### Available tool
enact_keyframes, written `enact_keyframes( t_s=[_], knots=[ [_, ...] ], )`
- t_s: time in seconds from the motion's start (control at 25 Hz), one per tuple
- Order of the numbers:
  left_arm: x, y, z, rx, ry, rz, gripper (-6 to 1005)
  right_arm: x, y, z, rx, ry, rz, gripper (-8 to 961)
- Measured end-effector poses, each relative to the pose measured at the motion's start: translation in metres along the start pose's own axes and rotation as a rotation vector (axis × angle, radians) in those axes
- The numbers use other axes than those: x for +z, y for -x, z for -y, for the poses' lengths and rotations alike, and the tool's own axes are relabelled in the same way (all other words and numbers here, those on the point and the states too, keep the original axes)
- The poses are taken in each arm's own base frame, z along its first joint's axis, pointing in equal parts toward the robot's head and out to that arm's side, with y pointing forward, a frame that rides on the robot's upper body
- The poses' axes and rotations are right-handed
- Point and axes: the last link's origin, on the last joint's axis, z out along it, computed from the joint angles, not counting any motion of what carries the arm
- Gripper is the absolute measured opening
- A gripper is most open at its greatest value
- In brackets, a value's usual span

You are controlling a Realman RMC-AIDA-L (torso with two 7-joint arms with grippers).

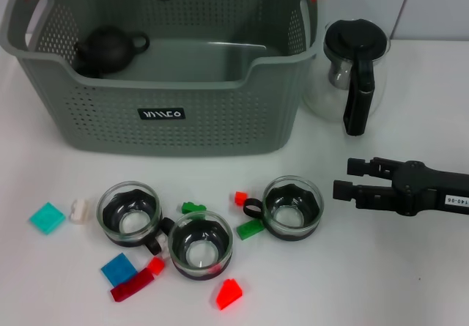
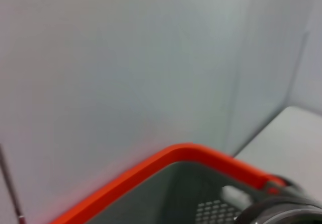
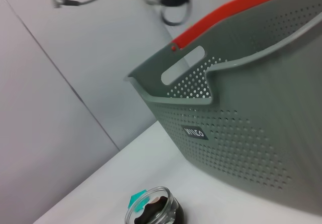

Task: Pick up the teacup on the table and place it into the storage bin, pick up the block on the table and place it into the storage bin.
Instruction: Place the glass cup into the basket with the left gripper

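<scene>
My right hand (image 1: 343, 179) sits low over the desk (image 1: 410, 282) at about 3 o'clock of the head view, fingers parted, gripping nothing, tips pointing toward the nearest teacup (image 1: 292, 207). It looks lined up for a side approach on that cup, not yet touching. Left hand: closed on a teacup; its wrist camera looks down from above the bin, so I guess that arm is parked up high near there.

Storage bin (image 1: 168, 113) is at 12 o'clock, open top toward me, black label on the front wall. A black teapot (image 1: 108, 49) already lies inside at its left end. Glass jug (image 1: 355, 73) stands just beside the bin at 2 o'clock.

Three teacups in a loose row at 6 o'clock; the other two are the left cup (image 1: 130, 213) and middle cup (image 1: 199, 245). Small blocks are scattered around them: green block (image 1: 250, 229) touching the right cup's base, red block (image 1: 229, 294) at the near edge, teal tile (image 1: 47, 217) at 8 o'clock. None in the bin yet, as far as I can see.

Right wrist view adds the bin's side handle cut-out (image 3: 183, 67) and orange rim (image 3: 236, 13), plus one cup rim. Left wrist view (image 2: 166, 158) shows orange rim, wall and the held cup's rim.
</scene>
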Motion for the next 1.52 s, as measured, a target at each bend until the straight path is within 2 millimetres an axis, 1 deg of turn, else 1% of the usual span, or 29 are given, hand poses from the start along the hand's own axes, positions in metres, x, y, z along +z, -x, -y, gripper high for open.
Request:
enact_keyframes(
  t_s=[0.12,0.16,0.32,0.44,0.72,0.92,1.52],
  knots=[
    [0.022,0.006,0.002,0.027,-0.053,0.035,43,0.001,0.000,0.000,0.001,0.001,0.001,915],
    [0.032,0.010,0.000,0.046,-0.073,0.056,43,0.001,0.000,0.000,0.001,0.001,0.001,915],
    [0.062,0.025,-0.008,0.122,-0.127,0.140,43,0.001,0.001,-0.001,-0.001,0.004,0.001,915],
    [0.077,0.032,-0.013,0.174,-0.162,0.188,43,0.001,0.001,-0.001,-0.001,0.004,0.001,915],
    [0.105,0.048,-0.024,0.285,-0.231,0.282,43,0.001,0.001,0.000,-0.002,0.001,0.000,915],
    [0.121,0.058,-0.029,0.332,-0.251,0.340,44,0.001,0.001,0.000,-0.001,0.000,0.001,914],
    [0.141,0.066,-0.046,0.492,-0.255,0.398,44,0.000,-0.002,0.000,0.005,-0.007,0.004,914]
  ],
)
